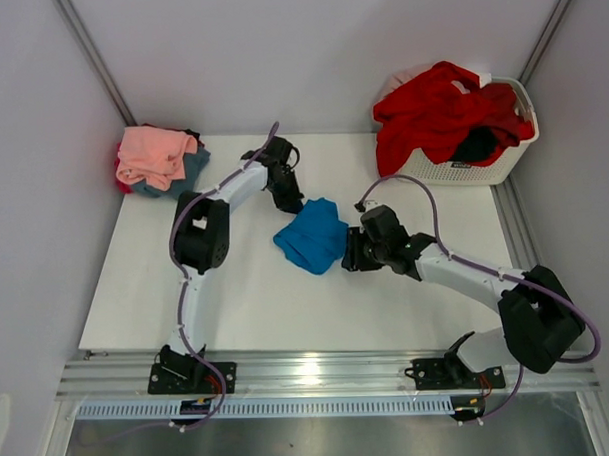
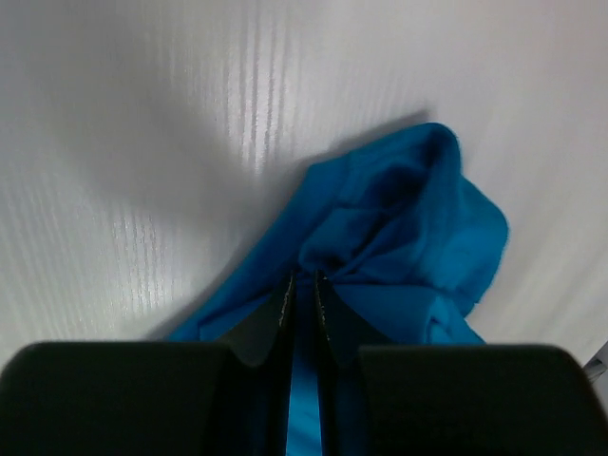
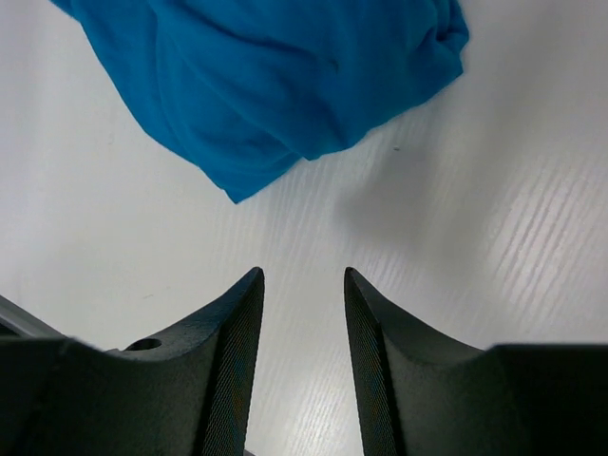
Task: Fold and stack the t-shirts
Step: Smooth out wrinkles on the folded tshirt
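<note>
Regarding concealed parts: the sleeves and collar of the bright blue t-shirt (image 1: 312,237) cannot be made out, as the garment is bunched into a crumpled heap near the middle of the desk (image 1: 137,294). In the left wrist view the lower part of the heap is covered by the gripper body. In the right wrist view the garment is cut off by the upper frame edge.

The left gripper (image 2: 305,281) is set at the back left edge of the heap. Its jaws stand almost together, with only a narrow slit between them. Blue cloth is seen in the slit and folds are gathered at the fingertips, so a pinch of the bright blue t-shirt is held.

The right gripper (image 3: 303,279) is placed just beside the near right edge of the heap, apart from the cloth. Its jaws are held partly apart over bare desk, and nothing is gripped.

A white slatted basket (image 1: 502,157) is located at the back right corner. A red t-shirt (image 1: 436,111) is heaped in it and spills over its front left rim. A black garment (image 1: 475,144) is partly buried under the red cloth; its shape cannot be determined.

At the back left corner a folded stack is found. A salmon pink t-shirt (image 1: 154,153) lies on top. Only edges of the slate blue t-shirt (image 1: 188,171) below it are visible.
</note>
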Controlling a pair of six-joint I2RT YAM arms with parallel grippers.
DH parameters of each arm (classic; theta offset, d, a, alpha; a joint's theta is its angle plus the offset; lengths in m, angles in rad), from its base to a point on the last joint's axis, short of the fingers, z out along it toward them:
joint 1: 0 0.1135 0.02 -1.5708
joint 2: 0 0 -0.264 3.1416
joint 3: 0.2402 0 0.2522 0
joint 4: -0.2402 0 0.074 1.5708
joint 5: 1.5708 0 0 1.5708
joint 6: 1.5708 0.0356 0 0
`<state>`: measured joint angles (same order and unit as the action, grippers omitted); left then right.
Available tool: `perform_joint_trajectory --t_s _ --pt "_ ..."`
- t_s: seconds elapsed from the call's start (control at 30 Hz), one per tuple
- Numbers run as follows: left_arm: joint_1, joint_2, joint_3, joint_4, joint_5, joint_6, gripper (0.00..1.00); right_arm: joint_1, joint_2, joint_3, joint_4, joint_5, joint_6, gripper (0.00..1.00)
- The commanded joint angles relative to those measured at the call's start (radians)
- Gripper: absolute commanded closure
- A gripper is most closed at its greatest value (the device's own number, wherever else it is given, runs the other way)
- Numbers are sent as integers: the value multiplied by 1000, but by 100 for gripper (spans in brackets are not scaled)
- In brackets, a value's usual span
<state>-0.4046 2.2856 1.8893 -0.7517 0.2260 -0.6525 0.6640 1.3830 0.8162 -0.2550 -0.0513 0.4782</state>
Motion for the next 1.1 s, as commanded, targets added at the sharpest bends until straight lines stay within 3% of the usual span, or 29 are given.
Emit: perform_joint_trajectory --t_s 0.0,0.13,0.37,0.53,0.77,0.9,1.07 --pt "12 17 66 -47 79 37 84 3 42 -12 71 -16 53 57" --pt "29 72 128 -129 82 34 83 5 114 -22 111 -21 80 62" --pt "23 -11 -69 -120 61 33 83 5 280 79 119 -6 56 77" --pt "7 -123 -260 -110 16 34 84 0 401 179 94 2 25 78" --pt "-78 -244 -513 -57 85 13 86 -47 519 314 65 1 -10 80" --pt "-187 -305 -602 -37 99 -1 87 -78 553 386 22 30 -62 80" --pt "-191 -418 -694 -38 -14 -19 89 -84 504 391 -49 77 -113 80"
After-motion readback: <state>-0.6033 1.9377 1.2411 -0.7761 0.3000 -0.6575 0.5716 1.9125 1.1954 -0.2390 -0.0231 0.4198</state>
